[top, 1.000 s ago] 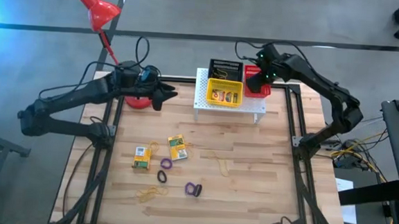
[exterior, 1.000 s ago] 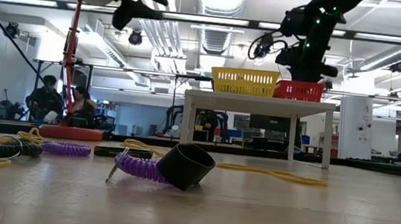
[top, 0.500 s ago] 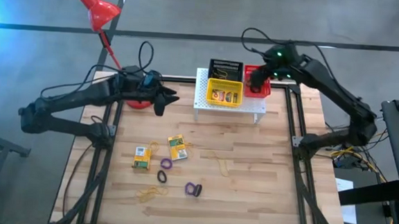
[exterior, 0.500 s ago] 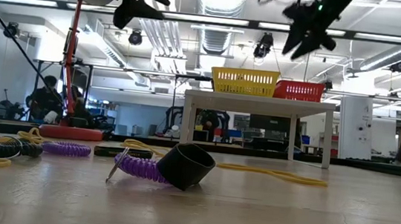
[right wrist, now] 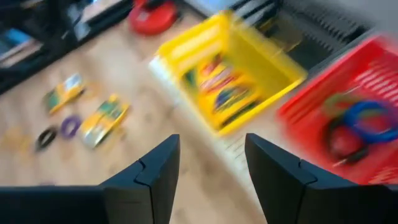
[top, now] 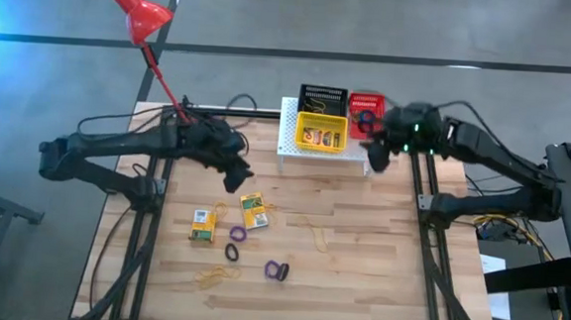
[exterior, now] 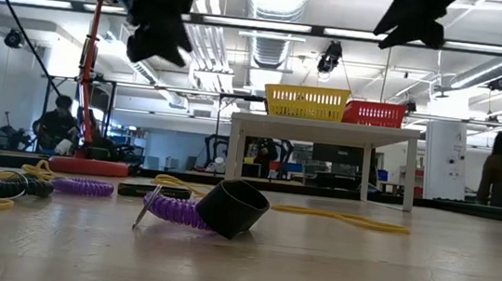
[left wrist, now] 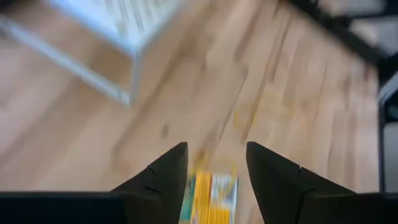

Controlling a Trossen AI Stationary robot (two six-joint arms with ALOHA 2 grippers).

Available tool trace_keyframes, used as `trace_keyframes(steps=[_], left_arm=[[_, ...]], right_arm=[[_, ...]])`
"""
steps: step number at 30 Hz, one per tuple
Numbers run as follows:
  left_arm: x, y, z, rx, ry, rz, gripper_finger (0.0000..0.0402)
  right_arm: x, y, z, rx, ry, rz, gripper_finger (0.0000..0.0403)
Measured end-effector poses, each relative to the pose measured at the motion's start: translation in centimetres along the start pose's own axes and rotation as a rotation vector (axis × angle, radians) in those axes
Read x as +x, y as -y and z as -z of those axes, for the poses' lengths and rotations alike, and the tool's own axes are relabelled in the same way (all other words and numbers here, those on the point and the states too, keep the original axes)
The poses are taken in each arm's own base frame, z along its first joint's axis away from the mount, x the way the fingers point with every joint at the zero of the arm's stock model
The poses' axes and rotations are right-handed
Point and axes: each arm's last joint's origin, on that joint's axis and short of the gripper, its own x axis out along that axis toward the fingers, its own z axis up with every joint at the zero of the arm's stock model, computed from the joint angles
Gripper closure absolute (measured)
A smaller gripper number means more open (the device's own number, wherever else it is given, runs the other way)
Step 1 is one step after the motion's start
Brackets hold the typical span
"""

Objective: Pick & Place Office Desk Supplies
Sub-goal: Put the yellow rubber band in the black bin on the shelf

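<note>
Just ahead of and below the left gripper [top: 233, 173], whose fingers stand apart with nothing between them, lies a yellow-green card box [top: 254, 211], a second box [top: 201, 225] farther out beside purple rings [top: 238, 234]. Off to the side of the right gripper [top: 375, 158], likewise parted and empty, sit the red tray [top: 365, 107] with rings in it and the yellow tray [top: 322, 130] on the white stand [top: 288, 145]. Step in hand appears to be the reach for the nearer box; next calls for descending and straddling it.
</note>
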Motion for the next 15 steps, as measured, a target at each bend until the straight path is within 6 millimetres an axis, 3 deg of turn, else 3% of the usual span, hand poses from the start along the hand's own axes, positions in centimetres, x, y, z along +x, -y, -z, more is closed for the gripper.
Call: trace_keyframes(steps=[8, 15], left_arm=[[2.2, 0.5, 3.2, -0.099, -0.364, -0.051, 0.0234], [2.8, -0.5, 5.8, -0.321, -0.621, -0.228, 0.0234]], right_arm=[[2.2, -1.5, 5.1, 0.045, -0.111, -0.083, 0.0229], [3.4, -2.2, 6.1, 0.058, -0.073, -0.14, 0.0237]])
